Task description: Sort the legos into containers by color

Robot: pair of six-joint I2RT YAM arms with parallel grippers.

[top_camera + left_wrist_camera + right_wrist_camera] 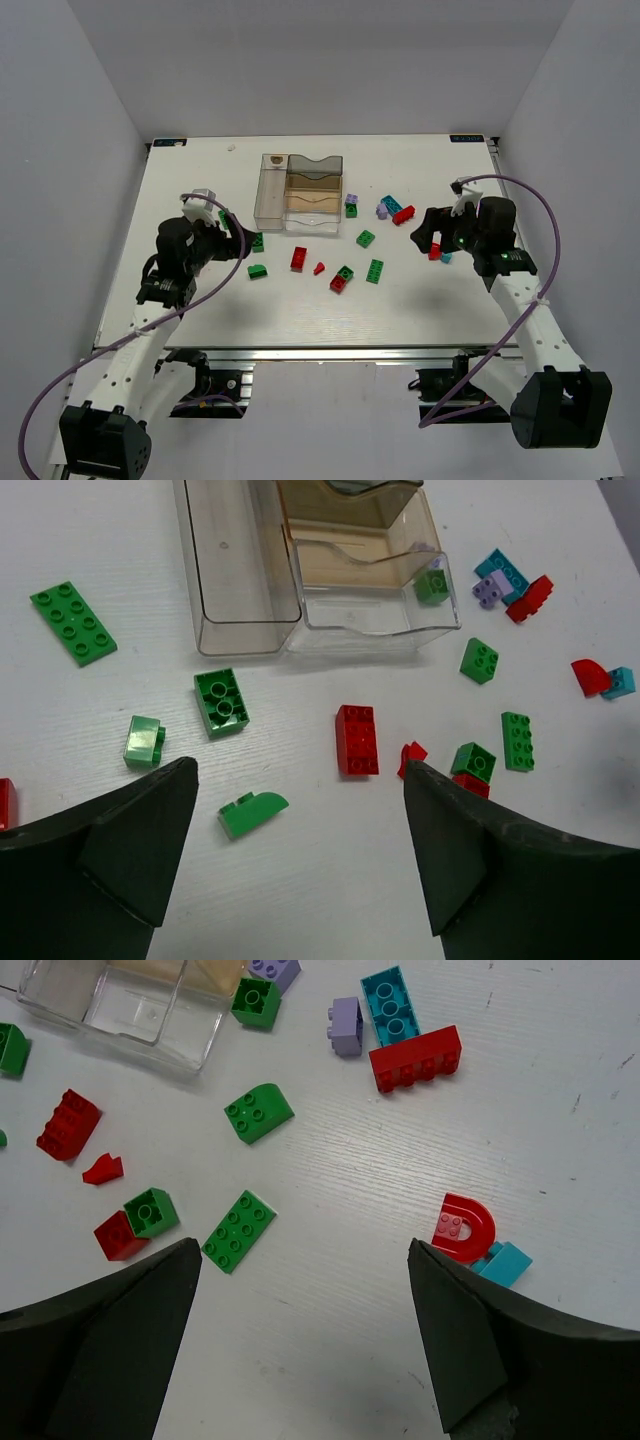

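Noting left gripper [300, 780] released, hovering toward the left edge of the bench [200, 170] | right gripper [303, 1250] released, toward its right edge | we find legos [298, 258] scattered mid-bench, beside containers [268, 195] standing nearer the far edge.

You have the organizer tray [300, 226] at the far middle of the worktop [200, 310]. Its long narrow compartment [270, 190] is on the left and the wider compartments [315, 195] are stacked front to back on its right. The legos [298, 258] lie on the worktop: a few just off the tray's right side, a loose group in front of it, and two by its near left corner. Your left end effector [232, 232] hangs just left of that pair. Your right end effector [428, 232] hangs right of the spread, with two bricks just beside it.
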